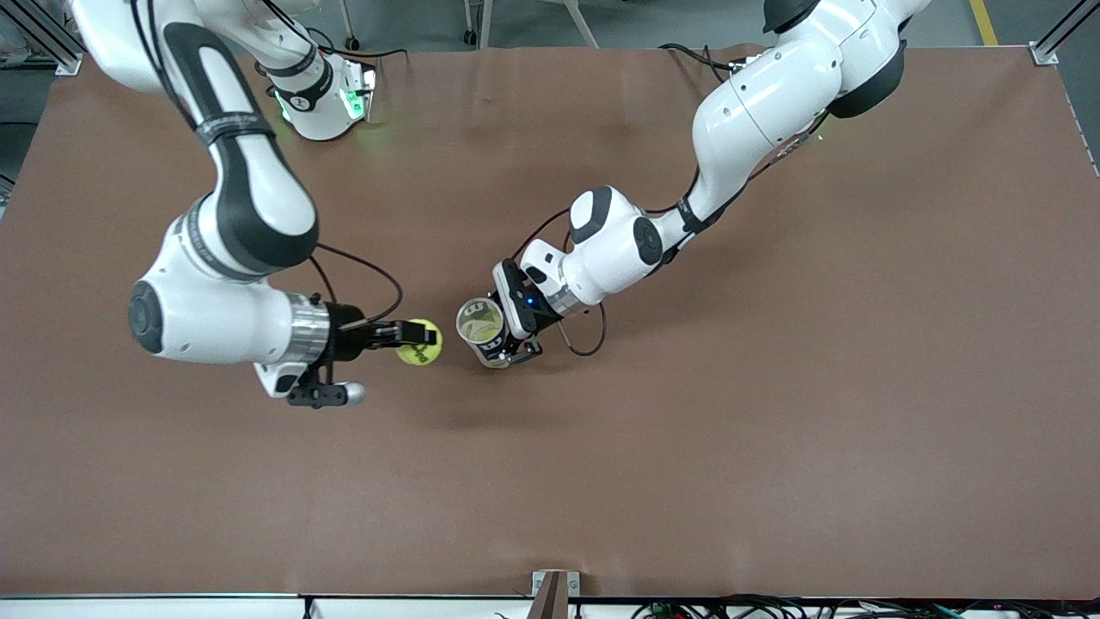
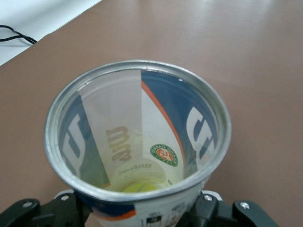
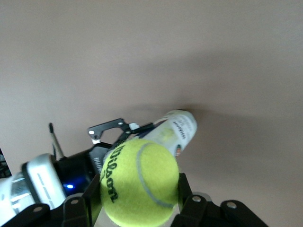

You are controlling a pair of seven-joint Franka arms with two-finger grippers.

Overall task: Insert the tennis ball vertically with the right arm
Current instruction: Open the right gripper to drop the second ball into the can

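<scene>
Ball held beside the can's open mouth.
Right gripper (image 1: 418,341) clamps tennis ball (image 1: 419,342); left gripper (image 1: 509,344) clamps can (image 1: 481,330). Off-centre release risks rim bounce.

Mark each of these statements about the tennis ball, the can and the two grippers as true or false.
1. The right gripper holds the tennis ball. True.
2. The ball already sits in the can that the left gripper holds. False: the held ball is outside, beside the can's open mouth; the left wrist view shows something yellow at the can's bottom.
3. The can has a lid on. False: its mouth is open.
4. The left gripper grips the can. True.
5. The can lies flat on the table. False: it is held up, mouth facing upward.
</scene>
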